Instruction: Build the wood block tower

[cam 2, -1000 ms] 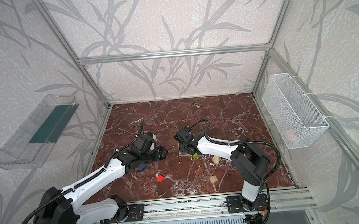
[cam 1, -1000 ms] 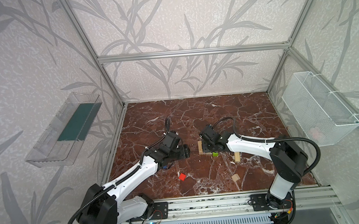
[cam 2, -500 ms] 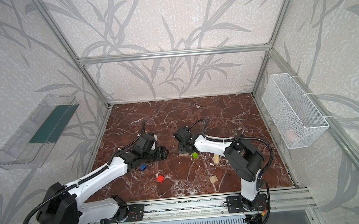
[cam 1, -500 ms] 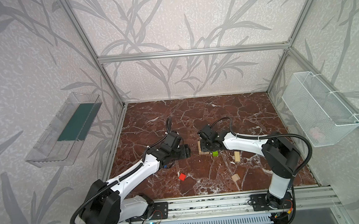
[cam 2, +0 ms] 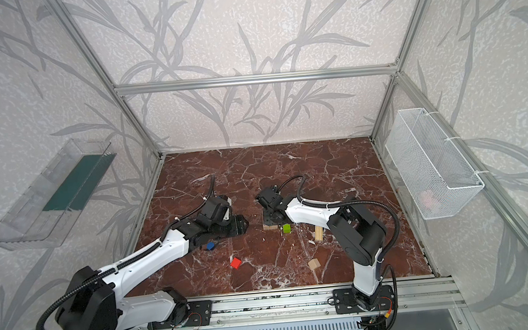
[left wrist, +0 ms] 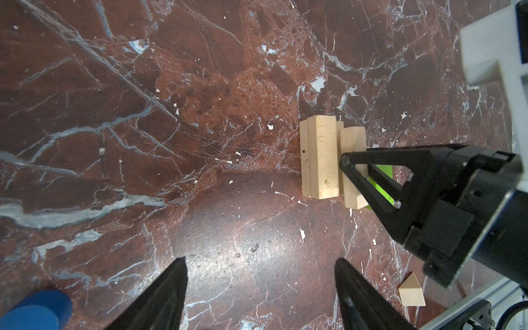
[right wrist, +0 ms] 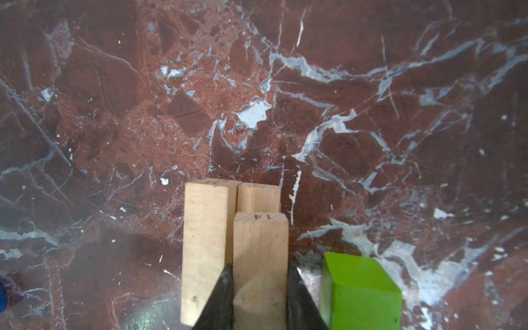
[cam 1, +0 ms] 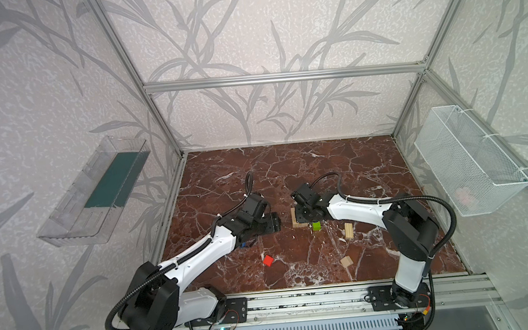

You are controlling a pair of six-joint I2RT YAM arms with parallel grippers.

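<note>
Wood bars [left wrist: 323, 157] sit mid-table, tower barely started imo. Right gripper [right wrist: 258, 271] clamps another bar [right wrist: 260, 245] over them; left gripper [left wrist: 260, 261] gapes empty. Green block [cam 1: 316, 226], red block [cam 1: 268, 260], blue disc [cam 2: 210, 246], wedge [cam 1: 346, 261] lie loose nearby.

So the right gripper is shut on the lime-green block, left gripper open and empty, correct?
No. The right gripper is shut on a pale wood bar; the lime-green block lies ungripped beside it, per the right wrist view. The left gripper is open and empty.
</note>
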